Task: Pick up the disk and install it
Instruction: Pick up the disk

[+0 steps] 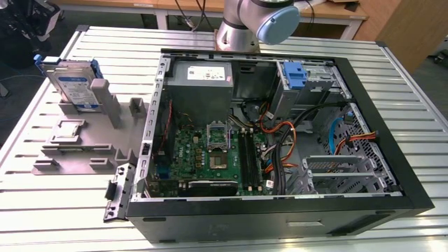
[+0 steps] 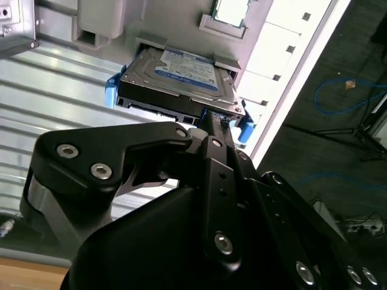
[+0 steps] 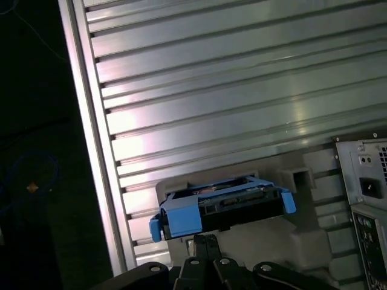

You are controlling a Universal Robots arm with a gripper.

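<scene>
We're at the pick-up step, and nothing is grasped yet. The flat grey-metal disk with a white-and-blue label and blue plastic bracket point(image 1: 70, 84) stands on edge in the grey moulded stand point(image 1: 77, 152) on the slatted metal table point(image 1: 63, 210), to the exterior view's left of the open black computer case point(image 1: 280, 223). In the first wrist view the black gripper point(image 3: 205, 241) points at the disk without touching it, jaws seemingly pressed together on nothing. A grasp, I'd judge, calls for parting them to straddle the disk. The count is one disk, one stand, one case and one gripper.
</scene>
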